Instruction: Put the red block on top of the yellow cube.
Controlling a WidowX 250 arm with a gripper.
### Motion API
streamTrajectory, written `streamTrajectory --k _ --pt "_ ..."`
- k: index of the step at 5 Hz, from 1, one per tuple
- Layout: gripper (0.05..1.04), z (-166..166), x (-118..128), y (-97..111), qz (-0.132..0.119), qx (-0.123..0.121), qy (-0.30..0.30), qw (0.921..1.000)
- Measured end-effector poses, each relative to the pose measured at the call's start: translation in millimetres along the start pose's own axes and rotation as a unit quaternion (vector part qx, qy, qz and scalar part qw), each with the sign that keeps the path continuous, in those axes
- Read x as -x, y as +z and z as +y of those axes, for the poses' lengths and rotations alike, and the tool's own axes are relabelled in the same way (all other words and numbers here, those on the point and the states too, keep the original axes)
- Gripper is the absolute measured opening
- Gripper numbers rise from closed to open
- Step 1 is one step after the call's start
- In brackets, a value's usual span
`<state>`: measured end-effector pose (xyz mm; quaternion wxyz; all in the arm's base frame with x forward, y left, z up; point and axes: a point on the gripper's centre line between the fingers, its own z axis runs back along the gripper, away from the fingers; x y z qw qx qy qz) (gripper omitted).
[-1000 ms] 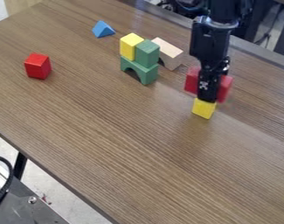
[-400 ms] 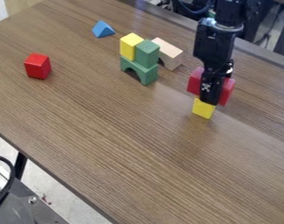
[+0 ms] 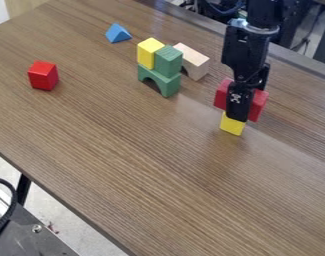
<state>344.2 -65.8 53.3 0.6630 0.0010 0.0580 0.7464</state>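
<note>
At the right of the work surface, my gripper (image 3: 237,116) points down, shut on the red block (image 3: 257,104), which sticks out on both sides of the fingers. Directly below is the yellow cube (image 3: 232,124), on the table, its top hidden behind the fingertips. Whether the red block touches the cube I cannot tell.
Left of the gripper stands a green arch (image 3: 169,86) bearing a yellow block (image 3: 149,52) and a green block (image 3: 168,61), with a wooden block (image 3: 194,62) behind. A blue triangle (image 3: 117,33) and another red block (image 3: 43,76) lie farther left on the table (image 3: 124,165).
With the red block in it, my gripper has hardly moved in the view. The yellow cube stays in place.
</note>
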Motion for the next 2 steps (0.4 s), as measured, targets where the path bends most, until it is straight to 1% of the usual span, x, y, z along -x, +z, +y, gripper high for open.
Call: streamTrajectory --k 1,2 --pt "0.999 -2.9 -0.3 8.3 -0.006 0.000 -0.010 0.9999" --pt "0.999 -14.2 -0.7 41.5 -0.054 0.013 -0.040 0.9977"
